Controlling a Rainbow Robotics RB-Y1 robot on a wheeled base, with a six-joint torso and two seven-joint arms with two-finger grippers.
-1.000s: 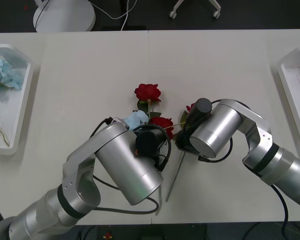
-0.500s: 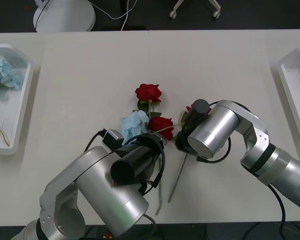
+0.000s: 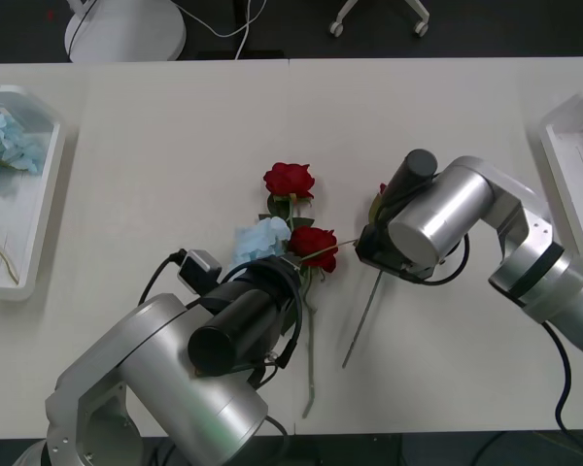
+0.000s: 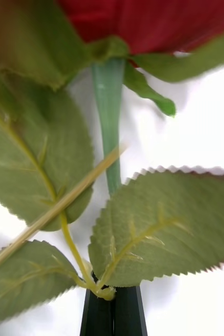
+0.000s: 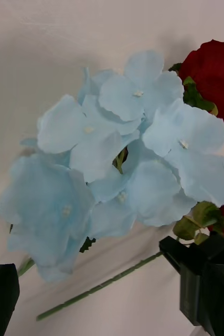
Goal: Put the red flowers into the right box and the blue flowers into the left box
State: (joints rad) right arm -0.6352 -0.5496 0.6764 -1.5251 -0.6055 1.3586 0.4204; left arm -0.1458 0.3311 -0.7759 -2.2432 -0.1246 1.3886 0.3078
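Right now your right gripper sits a little right of frame centre in the front view, its black fingers clenched on the stem of a red rose, whose long stem slants down toward the lower middle of the bench. Your left gripper is in the lower centre of the front view, fingers released and spread to either side of a pale blue flower lying on the bench. Two more red roses lie just beside that blue cluster at frame centre. At the left edge, the left box holds blue flowers; at the right edge, the right box holds a red bloom, mostly cut off.
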